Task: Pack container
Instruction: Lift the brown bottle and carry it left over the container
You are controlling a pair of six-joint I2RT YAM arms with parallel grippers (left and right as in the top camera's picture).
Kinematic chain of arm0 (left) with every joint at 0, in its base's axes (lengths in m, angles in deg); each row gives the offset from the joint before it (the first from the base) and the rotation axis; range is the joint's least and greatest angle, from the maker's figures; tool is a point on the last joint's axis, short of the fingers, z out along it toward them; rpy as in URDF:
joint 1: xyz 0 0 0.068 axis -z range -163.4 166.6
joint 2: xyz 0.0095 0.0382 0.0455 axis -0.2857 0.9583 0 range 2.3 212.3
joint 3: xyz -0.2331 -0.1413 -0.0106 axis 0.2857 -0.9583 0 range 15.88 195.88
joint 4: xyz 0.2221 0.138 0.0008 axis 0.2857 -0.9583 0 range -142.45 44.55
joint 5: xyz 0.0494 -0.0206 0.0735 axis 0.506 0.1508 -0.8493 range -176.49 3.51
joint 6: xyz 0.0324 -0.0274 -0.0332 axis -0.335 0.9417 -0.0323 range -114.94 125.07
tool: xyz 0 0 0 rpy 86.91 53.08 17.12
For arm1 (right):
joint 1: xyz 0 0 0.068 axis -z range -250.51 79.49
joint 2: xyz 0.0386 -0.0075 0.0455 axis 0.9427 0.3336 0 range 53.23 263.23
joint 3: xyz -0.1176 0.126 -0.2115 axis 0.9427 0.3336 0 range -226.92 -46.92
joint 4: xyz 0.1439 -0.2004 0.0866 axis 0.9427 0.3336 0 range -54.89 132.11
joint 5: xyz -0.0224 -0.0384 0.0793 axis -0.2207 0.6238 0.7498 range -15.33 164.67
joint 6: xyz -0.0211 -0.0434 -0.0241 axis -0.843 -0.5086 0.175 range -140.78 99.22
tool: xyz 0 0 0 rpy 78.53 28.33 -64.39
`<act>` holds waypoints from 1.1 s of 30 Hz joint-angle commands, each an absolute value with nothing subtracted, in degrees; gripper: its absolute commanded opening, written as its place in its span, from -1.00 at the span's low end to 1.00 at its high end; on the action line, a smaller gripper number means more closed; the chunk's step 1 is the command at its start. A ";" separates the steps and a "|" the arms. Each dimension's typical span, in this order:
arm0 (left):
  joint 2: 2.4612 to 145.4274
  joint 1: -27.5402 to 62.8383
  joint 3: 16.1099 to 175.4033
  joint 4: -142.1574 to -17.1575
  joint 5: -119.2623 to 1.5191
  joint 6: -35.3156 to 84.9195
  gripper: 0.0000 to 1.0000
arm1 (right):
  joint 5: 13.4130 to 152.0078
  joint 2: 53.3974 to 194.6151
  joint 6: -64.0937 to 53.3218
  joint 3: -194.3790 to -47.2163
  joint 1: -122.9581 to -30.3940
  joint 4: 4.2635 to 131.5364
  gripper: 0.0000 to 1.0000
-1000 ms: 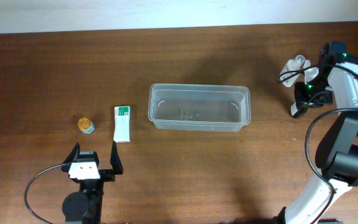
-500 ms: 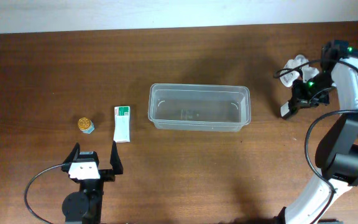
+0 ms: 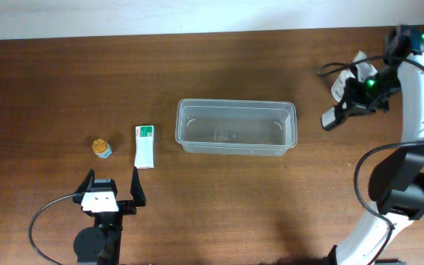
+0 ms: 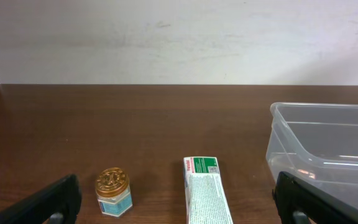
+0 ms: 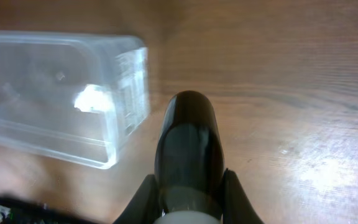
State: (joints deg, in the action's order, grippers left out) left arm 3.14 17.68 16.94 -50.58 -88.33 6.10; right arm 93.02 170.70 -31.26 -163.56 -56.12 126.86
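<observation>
1. The right hand point(image 5: 188, 198) is pinched shut on a dark bottle point(image 5: 188, 144). One finger presses each side of the bottle, and its rounded end points away from the wrist.
2. From overhead, the right hand point(image 3: 347, 110) and the dark bottle point(image 3: 331, 118) hang at 3 o'clock of the container point(image 3: 234, 102), near its short end wall but apart from it.
3. The left hand point(image 3: 112, 175) is spread wide and grips nothing. It sits at the 6 o'clock edge of the tabletop point(image 3: 50, 81).
4. Compared with a second ago, the right hand has travelled toward 9 o'clock, closer to the container. The left hand has not moved.
5. The container point(image 4: 328, 143) stands upright at mid-tabletop, with nothing visible inside it.
6. A gold-lidded jar point(image 3: 102, 147) and a white-and-green box point(image 3: 146, 146) lie at 9 o'clock of the container, the box nearer.
</observation>
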 commanded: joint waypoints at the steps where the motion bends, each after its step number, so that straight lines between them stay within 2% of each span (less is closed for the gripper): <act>1: 2.64 17.29 16.72 -50.66 -87.53 5.43 0.99 | 95.25 167.32 -31.24 -170.51 -61.67 130.22 -0.74; 8: 2.64 17.29 16.72 -50.66 -87.53 5.43 0.99 | 92.62 167.25 -28.25 -177.51 -71.92 131.62 -0.74; 17: 2.64 17.29 16.72 -50.66 -87.53 5.45 0.99 | 74.57 167.88 -14.68 -175.74 -81.06 130.31 -0.74; 33: 2.64 17.29 16.70 -50.66 -87.53 5.43 0.99 | 75.09 167.97 -5.25 -156.87 -82.68 115.06 -0.74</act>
